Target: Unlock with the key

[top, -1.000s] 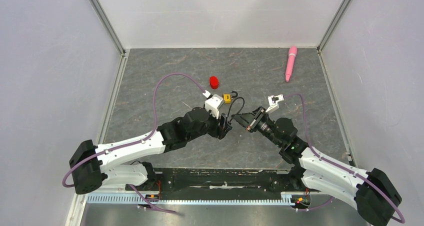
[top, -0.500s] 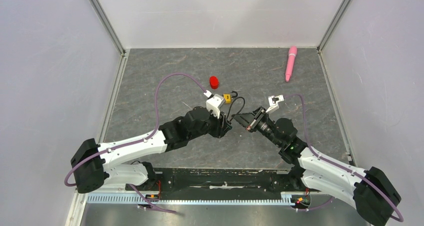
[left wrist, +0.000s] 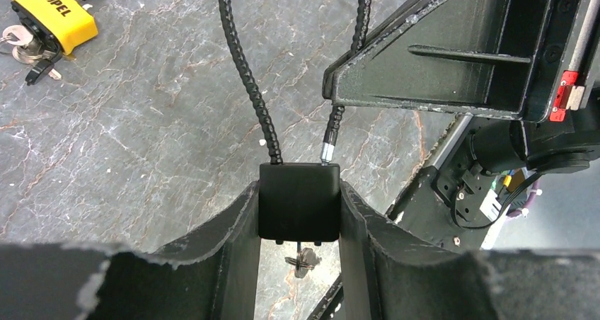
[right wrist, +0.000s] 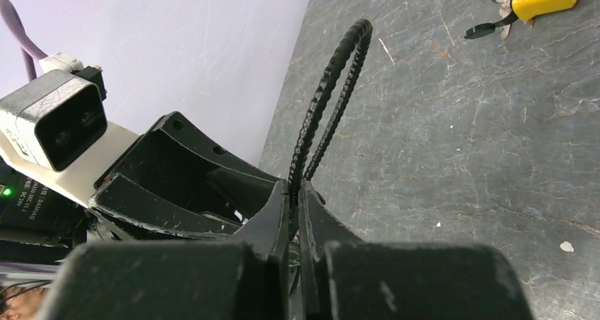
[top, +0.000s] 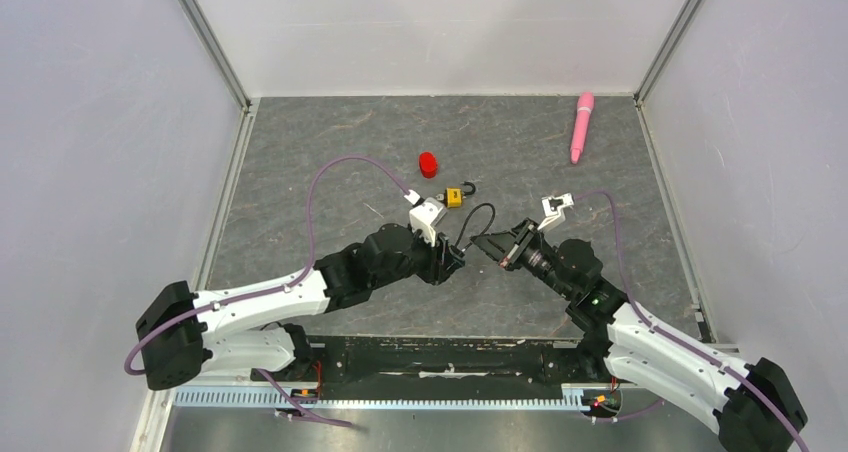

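Grey stone-look worktop (top: 330, 132) here. Going from the left, the left hand (top: 454, 258) reaches in toward the middle and is clamped on a black block (left wrist: 298, 210) - one finger on each side, tight against it. Some small metal bit pokes out under the block: the key.

Two strands of a ribbed black cord (left wrist: 244, 72) come out of the top of the block and loop away across the worktop. Further back sits a red cap (top: 428, 164). Just right of it is a yellow padlock (left wrist: 55, 19) lying flat, shackle pointing away from the arms. The key (left wrist: 20, 42) is silvery and sits in the underside of the black block, which the left hand holds.

The right hand (top: 488, 247) faces the left one, tips near the block, with its fingers pressed together. From its wrist view the cord loop rises right at the fingertips - can't tell if it's actually pinched or just passing behind.

Far right, in the back corner, lies a pink pen (top: 581, 127).
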